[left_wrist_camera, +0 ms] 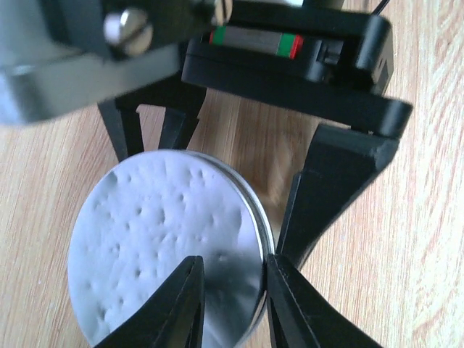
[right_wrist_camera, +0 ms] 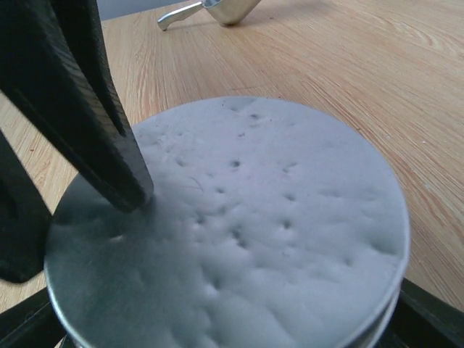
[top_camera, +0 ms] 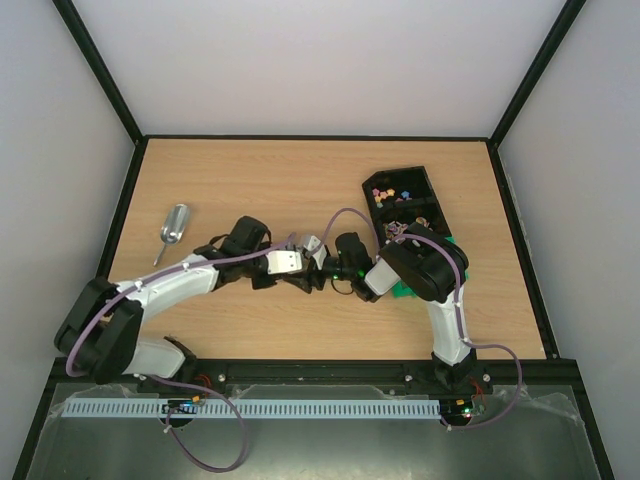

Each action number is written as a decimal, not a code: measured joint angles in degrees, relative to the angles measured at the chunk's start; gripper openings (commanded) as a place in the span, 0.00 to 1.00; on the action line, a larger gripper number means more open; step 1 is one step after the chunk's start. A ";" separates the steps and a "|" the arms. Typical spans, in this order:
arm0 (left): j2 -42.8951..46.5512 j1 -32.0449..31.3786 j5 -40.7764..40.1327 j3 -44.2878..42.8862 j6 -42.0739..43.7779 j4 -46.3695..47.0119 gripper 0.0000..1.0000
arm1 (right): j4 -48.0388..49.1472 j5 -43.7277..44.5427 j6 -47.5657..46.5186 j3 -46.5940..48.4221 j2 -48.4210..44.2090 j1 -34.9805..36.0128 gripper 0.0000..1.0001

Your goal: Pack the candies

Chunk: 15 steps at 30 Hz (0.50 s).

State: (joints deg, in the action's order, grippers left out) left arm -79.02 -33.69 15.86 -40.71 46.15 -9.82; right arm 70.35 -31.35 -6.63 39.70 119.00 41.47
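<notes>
The candies, tiny bright mixed-colour pieces, lie in the far compartment of a black tray at the right. Both grippers meet at the table's middle around a round metal tin with a white dimpled face. My right gripper holds the tin by its sides, one finger at each bottom corner of the right wrist view. My left gripper straddles the tin's rim. One of its fingers rests on the white face and the other is outside against the rim, with a gap between them. The top view hides the tin under the wrists.
A metal scoop lies on the wooden table at the left, and its edge shows in the right wrist view. A green object lies partly under the right arm. Black frame walls border the table.
</notes>
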 measured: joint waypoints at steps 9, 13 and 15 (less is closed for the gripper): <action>4.61 9.79 -0.46 4.39 4.70 0.44 0.25 | -0.09 0.52 0.00 0.17 0.00 0.00 0.28; 4.17 16.65 -2.38 4.33 5.60 0.09 0.28 | -0.20 0.02 -0.04 0.20 0.00 0.00 0.27; 4.61 16.04 -2.23 4.04 5.35 -0.63 0.30 | -0.20 -0.07 -0.04 0.20 0.00 0.00 0.28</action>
State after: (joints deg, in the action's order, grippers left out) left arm -74.41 -17.65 13.63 -36.67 51.51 -10.46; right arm 70.15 -31.42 -6.68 39.90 119.00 41.47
